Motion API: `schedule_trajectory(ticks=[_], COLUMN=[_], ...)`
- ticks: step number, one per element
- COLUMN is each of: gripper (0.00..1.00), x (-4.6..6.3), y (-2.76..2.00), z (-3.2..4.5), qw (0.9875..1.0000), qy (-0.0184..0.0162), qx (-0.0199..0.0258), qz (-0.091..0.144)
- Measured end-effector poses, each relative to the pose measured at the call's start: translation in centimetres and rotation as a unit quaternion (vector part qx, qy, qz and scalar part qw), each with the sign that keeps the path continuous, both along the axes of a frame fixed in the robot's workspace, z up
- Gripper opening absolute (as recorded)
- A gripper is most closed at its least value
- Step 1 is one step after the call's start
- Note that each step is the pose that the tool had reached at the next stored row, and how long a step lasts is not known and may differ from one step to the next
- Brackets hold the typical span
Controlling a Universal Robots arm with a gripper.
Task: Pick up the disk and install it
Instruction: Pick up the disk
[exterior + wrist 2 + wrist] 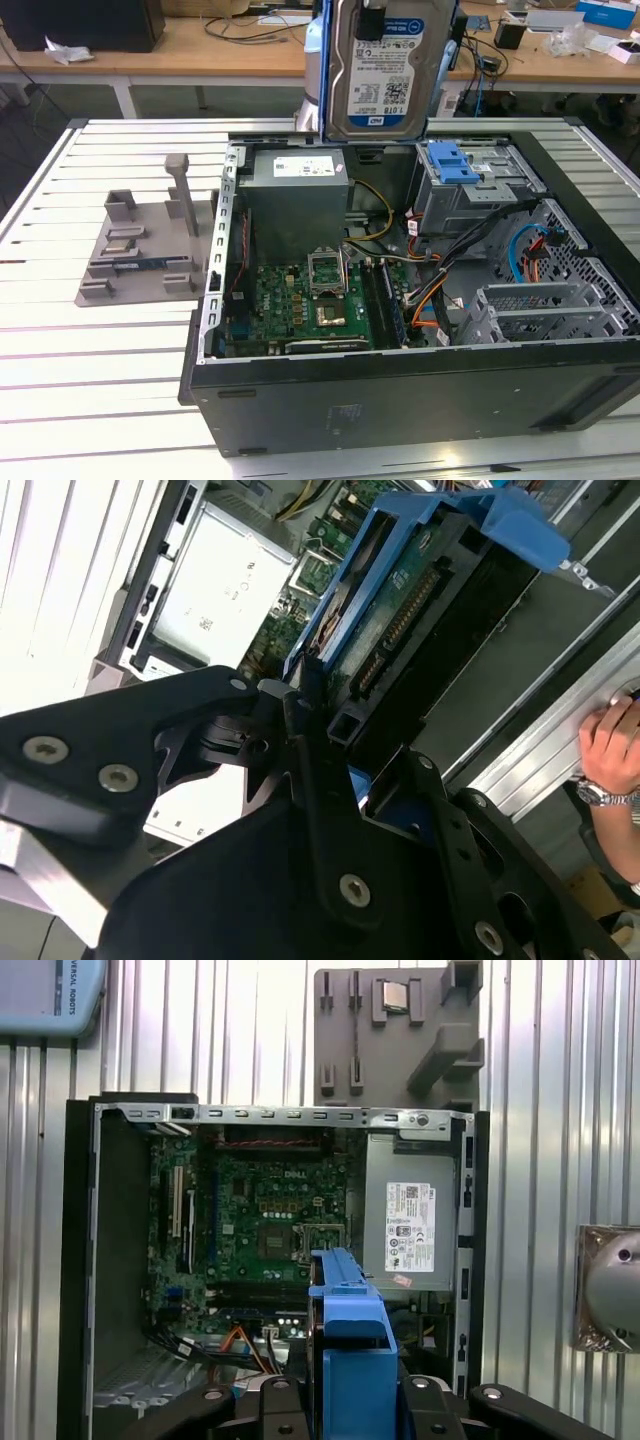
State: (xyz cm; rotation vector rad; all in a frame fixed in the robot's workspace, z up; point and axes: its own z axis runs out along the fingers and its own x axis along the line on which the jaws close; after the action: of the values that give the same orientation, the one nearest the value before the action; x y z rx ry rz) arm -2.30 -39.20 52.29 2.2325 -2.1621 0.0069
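Note:
The disk (385, 75), a silver hard drive with a white-and-blue label in a blue carrier bracket, hangs upright in the air above the back of the open computer case (400, 385). My gripper (350, 1405) is shut on it, with a black finger (284, 1402) on each side of the blue carrier (348, 1320). In the second wrist view the disk (400, 590) shows its green circuit-board side, clamped between the black fingers (300, 715). The grey drive cage with a blue latch (455, 160) stands in the case, below the disk and slightly toward the exterior view's right.
Inside the case lie the grey power supply (297, 185), the green motherboard (310, 305) and orange and blue cables (525, 255). A grey parts fixture (140, 245) sits on the slatted table at the exterior view's left. A person's hand (610, 750) rests near the case edge.

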Motion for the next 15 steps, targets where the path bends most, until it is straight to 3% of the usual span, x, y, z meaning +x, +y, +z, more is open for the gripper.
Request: schedule_trajectory(ticks=[2, 9, 11, 15], gripper=[0.36, 0.36, 0.36, 0.36], x=[0.0, 0.2, 0.3, 0.3], y=[-0.20, -1.68, -2.39, -2.97], z=[-0.01, -0.10, -0.14, -0.16], qw=[1.0000, 1.0000, 1.0000, 1.0000], qy=[0.0000, 0.0000, 0.0000, 0.0000], qx=[0.0000, 0.0000, 0.0000, 0.0000], qz=[0.000, 0.000, 0.000, 0.000])
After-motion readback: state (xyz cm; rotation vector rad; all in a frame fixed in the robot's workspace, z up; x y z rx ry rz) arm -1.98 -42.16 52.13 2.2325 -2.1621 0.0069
